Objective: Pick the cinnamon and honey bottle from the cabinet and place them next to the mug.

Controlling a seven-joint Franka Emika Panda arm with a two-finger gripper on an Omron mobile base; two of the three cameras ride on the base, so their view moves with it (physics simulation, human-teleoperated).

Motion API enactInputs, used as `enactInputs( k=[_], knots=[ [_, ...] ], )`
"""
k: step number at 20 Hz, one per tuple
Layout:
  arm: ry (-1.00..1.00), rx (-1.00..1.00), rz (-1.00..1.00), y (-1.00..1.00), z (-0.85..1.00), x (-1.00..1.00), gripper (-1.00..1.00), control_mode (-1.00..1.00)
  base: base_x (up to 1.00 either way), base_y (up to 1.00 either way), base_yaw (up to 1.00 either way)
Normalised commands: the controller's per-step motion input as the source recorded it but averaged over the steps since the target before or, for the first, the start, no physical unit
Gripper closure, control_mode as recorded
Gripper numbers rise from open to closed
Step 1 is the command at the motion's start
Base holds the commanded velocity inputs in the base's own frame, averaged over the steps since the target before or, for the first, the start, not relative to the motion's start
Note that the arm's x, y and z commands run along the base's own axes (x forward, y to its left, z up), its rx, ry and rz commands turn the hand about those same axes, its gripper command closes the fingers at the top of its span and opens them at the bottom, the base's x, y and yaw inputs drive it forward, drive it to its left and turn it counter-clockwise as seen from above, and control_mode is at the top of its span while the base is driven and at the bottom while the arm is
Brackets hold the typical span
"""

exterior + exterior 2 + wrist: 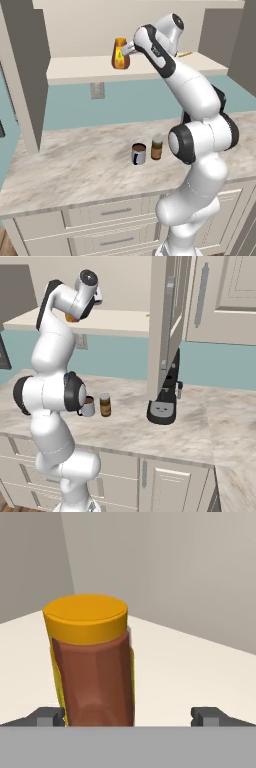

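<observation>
Cabinet (30, 75) shelf | arm raised, reaching in | end effector (127, 716) spread wide around honey bottle (92, 662), not pinching

Amber honey bottle (92, 662), yellow cap; blue-grey mug (139, 154); perhaps brown cinnamon (157, 148).

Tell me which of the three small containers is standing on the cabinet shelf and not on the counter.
The honey bottle, amber with a yellow cap, stands on the shelf at the open pincer. The mug and the cinnamon stand side by side on the counter.
</observation>
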Motion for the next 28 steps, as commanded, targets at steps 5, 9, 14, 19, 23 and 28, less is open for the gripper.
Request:
enactInputs(
  k=[5,9,14,19,23,28],
  knots=[
    [0.0,0.0,0.0,0.07,0.0,0.06,-1.0,-1.0,0.0,0.0,0.0],
    [0.0,0.0,0.0,0.02,0.0,0.02,-1.0,-1.0,0.0,0.0,0.0],
    [0.0,0.0,0.0,0.0,0.0,0.0,-1.0,-1.0,0.0,0.0,0.0],
    [0.0,0.0,0.0,0.05,0.0,0.0,-1.0,-1.0,0.0,0.0,0.0],
    [0.0,0.0,0.01,0.09,0.0,0.0,-1.0,-1.0,0.0,0.0,0.0],
    [0.0,0.01,0.01,0.08,0.0,0.0,-1.0,-1.0,0.0,0.0,0.0]
  ],
)
